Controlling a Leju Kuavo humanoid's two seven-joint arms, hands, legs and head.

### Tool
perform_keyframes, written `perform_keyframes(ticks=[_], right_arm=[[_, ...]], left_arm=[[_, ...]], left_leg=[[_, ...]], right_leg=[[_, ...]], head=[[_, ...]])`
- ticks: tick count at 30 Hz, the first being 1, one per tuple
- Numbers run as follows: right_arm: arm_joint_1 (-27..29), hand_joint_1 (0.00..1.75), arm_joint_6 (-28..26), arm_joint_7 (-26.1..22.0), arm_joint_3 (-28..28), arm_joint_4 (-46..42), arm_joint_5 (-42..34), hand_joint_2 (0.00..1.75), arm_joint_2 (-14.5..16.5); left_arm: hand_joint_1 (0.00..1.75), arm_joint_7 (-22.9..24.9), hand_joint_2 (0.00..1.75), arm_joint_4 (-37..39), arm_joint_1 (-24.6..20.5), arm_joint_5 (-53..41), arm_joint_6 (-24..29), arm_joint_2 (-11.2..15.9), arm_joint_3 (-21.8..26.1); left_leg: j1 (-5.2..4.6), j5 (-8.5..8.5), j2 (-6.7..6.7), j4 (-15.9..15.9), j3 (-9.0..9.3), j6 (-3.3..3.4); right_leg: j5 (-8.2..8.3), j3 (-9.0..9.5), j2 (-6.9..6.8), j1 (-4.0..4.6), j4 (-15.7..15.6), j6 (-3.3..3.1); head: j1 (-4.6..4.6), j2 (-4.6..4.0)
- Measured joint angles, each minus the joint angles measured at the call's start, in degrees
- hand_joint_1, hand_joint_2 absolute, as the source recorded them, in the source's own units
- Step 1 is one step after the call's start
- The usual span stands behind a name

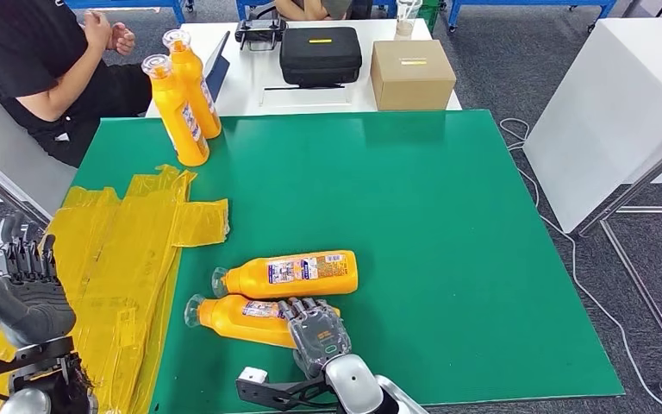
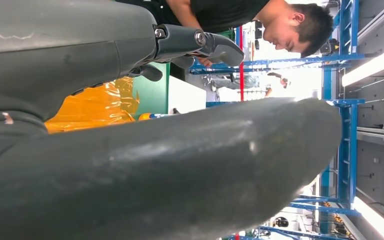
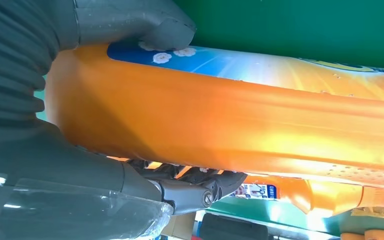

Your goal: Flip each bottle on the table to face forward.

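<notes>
Two orange bottles are lying on their sides near the front edge of the green table (image 1: 448, 216), caps pointing toward the left edge. The nearer bottle (image 1: 241, 317) is the one being worked: the right hand (image 1: 317, 332) is wrapping around its base end, and the right wrist view is showing the thumb (image 3: 145, 25) on one side of the body and the darker fingers (image 3: 190, 187) curling under the other, so it's holding that bottle. The farther bottle (image 1: 297, 274) is sitting just beside it, label side up, close enough that they're almost touching.

My take on doing the flip well: the grip is sitting near the base and the body is smooth, so I'd be rolling it slowly around its long axis, lifting a bit first so it isn't bumping its neighbour.

Two more bottles (image 1: 185, 95) are standing upright at the far left corner, next to a seated person (image 1: 43, 60). Crinkly yellow plastic sheeting (image 1: 129, 250) is draping over the left edge. The left hand (image 1: 24, 289) is hovering off that left edge, fingers spread and holding nothing.
</notes>
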Motion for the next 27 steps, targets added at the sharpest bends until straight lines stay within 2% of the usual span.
perform_keyframes(ticks=[15,19,27], right_arm=[[-0.1,1.75,0.1,0.0,-0.2,0.5,0.3,1.75,0.4],[-0.4,0.0,0.6,-0.3,-0.3,1.2,1.0,1.75,0.6],[-4.0,0.0,2.2,-3.0,-0.3,6.1,-0.6,1.75,-0.1]], left_arm=[[0.0,0.0,0.0,0.0,-0.2,0.6,0.0,0.0,0.1],[0.0,0.1,0.0,0.2,-1.3,0.9,-0.2,0.0,0.3],[0.0,0.8,0.0,1.3,-5.2,1.0,-0.5,0.0,0.3]], left_leg=[[0.0,0.0,0.0,0.0,0.09,0.0],[0.0,0.0,0.01,0.0,0.1,0.0],[0.0,0.04,0.06,0.0,0.37,-0.05]], right_leg=[[0.01,0.07,0.0,0.0,0.0,-0.01],[0.01,0.08,0.01,0.01,0.0,-0.02],[0.09,0.29,0.08,0.02,0.0,-0.13]], head=[[0.0,0.0],[0.0,0.01],[-0.01,0.01]])
